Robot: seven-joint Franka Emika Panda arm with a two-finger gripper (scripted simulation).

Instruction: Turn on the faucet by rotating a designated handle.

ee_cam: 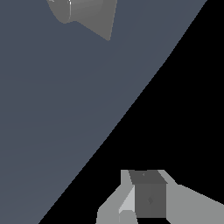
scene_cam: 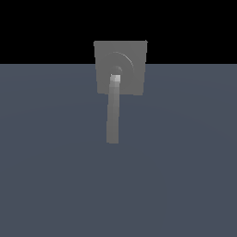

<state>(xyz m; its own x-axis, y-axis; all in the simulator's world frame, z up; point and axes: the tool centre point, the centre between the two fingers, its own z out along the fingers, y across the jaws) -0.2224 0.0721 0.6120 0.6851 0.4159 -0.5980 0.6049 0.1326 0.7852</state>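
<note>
faucet (scene_cam: pixel 121 67) untouched, approach step.
handle (scene_cam: pixel 112 113) straight out from ringed square plate (scene_cam: pixel 134 78) over blue-grey floor (scene_cam: pixel 185 162), near exterior view's middle. gripper (ee_cam: pixel 144 205) well apart from fixture in wrist view, finger state impossible to tell. next, probably: closing in beside bar's far end, then pushing sideways.

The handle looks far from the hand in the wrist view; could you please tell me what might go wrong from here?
1. The hand is far from the faucet, so a long approach could drift and hit the square plate instead of the handle.
2. The handle is slim, so a push near its free end may slip off.
3. The exterior view does not show the arm, so alignment is hard to confirm.
</note>
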